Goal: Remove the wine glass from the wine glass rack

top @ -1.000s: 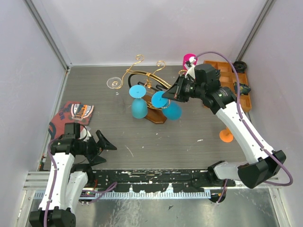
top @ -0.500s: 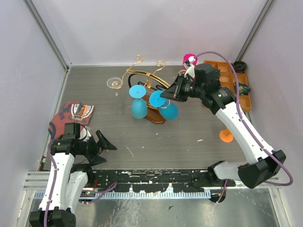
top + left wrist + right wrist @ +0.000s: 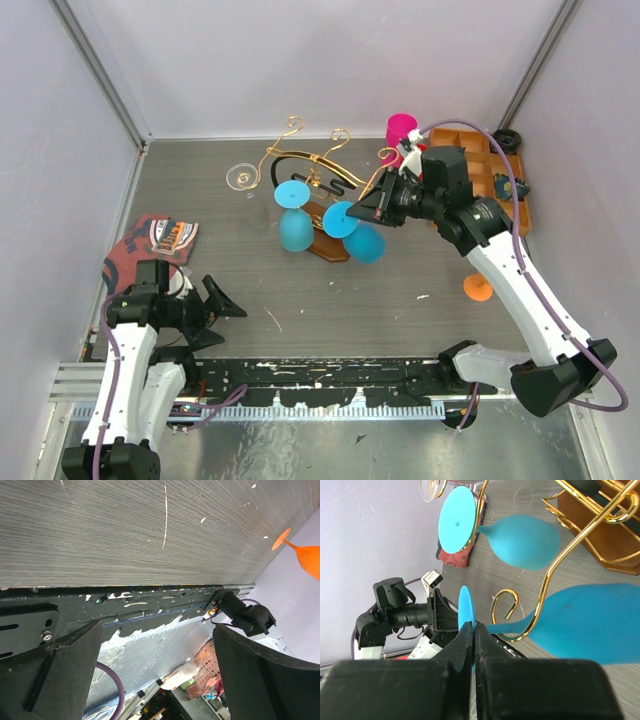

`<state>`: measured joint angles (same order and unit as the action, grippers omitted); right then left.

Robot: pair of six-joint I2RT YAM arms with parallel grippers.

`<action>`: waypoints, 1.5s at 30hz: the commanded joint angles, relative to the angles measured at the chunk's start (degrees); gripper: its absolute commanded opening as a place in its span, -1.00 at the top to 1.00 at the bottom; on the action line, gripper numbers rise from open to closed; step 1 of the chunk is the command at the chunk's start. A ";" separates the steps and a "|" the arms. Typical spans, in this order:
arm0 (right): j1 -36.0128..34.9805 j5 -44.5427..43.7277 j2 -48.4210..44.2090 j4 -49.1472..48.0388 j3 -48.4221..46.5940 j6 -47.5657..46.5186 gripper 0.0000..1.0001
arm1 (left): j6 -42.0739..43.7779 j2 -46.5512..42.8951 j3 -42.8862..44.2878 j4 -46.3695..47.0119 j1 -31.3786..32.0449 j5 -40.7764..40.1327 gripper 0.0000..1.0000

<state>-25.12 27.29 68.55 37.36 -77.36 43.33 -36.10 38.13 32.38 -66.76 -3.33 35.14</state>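
The wine glass rack [image 3: 318, 172] is a gold wire frame on a brown wooden base [image 3: 329, 245] at mid table. My right gripper [image 3: 364, 211] is shut on the flat foot of a blue wine glass [image 3: 366, 242] that hangs bowl-down. In the right wrist view the jaws [image 3: 472, 626] pinch the foot's edge. The glass's stem [image 3: 510, 627] sits in the curled end of a gold scroll arm [image 3: 546, 587]. A second blue glass [image 3: 294, 230] hangs on the rack's left side and also shows in the right wrist view [image 3: 520, 539]. My left gripper [image 3: 226, 306] is open and empty near the table's front left.
A clear glass [image 3: 240, 177] hangs at the rack's far left. A pink glass [image 3: 402, 128] stands behind my right wrist. An orange compartment tray [image 3: 484, 160] lies at the back right. An orange glass [image 3: 478, 287] stands on the table at the right. A patterned cloth [image 3: 160, 238] lies at the left.
My right gripper has drawn the blue glass slightly toward the near right, along the scroll arm. The left arm has not moved.
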 commanded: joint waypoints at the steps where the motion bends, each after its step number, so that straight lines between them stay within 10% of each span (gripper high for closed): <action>1: -0.35 0.84 -2.81 0.17 0.41 -0.16 0.98 | 0.31 -0.55 0.20 -2.54 -0.02 0.11 -0.96; 45: -0.95 -3.52 6.12 -11.51 -3.46 4.90 0.98 | -3.81 -6.40 -2.92 5.55 -0.03 -6.50 -0.96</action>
<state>-24.08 20.62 74.22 31.29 -76.53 47.18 -40.86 32.08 30.52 -60.97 -3.33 28.05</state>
